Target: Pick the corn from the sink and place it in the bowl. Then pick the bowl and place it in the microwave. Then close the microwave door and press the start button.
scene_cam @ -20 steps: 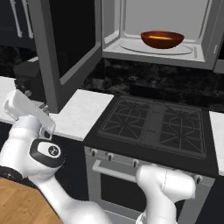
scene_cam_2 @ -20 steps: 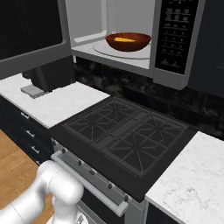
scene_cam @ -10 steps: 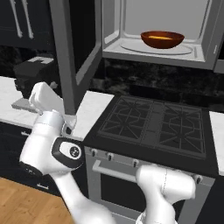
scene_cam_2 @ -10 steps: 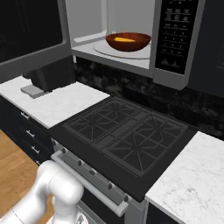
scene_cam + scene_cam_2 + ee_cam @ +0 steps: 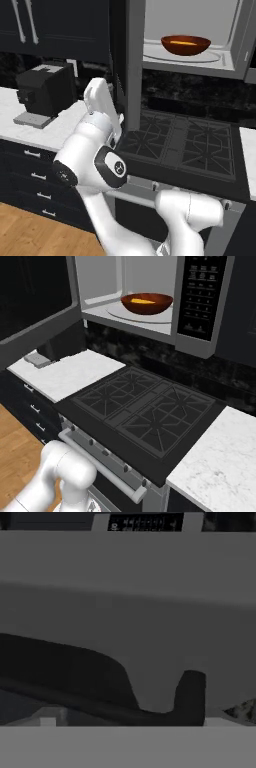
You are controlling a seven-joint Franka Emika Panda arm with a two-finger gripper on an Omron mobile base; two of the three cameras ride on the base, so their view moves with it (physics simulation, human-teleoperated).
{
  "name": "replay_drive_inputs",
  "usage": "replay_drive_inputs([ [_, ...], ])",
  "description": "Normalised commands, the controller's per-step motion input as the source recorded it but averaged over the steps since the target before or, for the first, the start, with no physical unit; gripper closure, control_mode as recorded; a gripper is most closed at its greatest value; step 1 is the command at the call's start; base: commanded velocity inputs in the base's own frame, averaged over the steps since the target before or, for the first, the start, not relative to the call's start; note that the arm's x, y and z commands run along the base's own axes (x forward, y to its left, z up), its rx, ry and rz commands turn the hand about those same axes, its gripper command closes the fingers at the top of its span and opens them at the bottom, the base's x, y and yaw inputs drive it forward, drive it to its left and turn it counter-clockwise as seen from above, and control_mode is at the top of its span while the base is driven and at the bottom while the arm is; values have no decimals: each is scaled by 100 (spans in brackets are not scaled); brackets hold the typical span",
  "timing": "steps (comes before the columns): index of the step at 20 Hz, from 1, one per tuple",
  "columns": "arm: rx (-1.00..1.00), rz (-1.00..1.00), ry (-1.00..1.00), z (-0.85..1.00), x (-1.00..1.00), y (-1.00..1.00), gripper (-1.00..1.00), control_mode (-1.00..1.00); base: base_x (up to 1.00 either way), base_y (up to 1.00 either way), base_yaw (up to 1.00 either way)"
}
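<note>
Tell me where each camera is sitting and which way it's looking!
Left base view: behind the arm on its left, looking forward at the open microwave door, the bowl and the stove; the white arm rises in front.
Right base view: behind on the right, facing the microwave, bowl and stove; a white arm link shows at the lower left.
Hand view: on the hand, close against the grey door; dark fingertips show.
Both base views share bowl and stove.

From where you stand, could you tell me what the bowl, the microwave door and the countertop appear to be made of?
The bowl looks like glossy reddish-brown wood, judging by its sheen. The microwave door seems a matte grey metal frame; its glass panel looks dark. The countertop looks like polished white marble or stone, with faint grey veining.
</note>
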Motion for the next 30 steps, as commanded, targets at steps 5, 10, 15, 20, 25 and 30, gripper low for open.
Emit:
replay_drive_inputs([
  [5,39,-5,-8,13,0,-100,-100,-100,0,0,0],
  [10,35,-6,-1,23,18,-89,-100,-100,0,0,0],
  [15,32,-6,0,28,40,-75,-100,-100,0,0,0],
  [20,23,-7,0,25,70,-38,-100,-100,0,0,0],
  [25,16,-6,0,15,82,-27,-100,-100,0,0,0],
  [30,7,-2,0,0,99,-30,-100,-100,0,0,0],
])
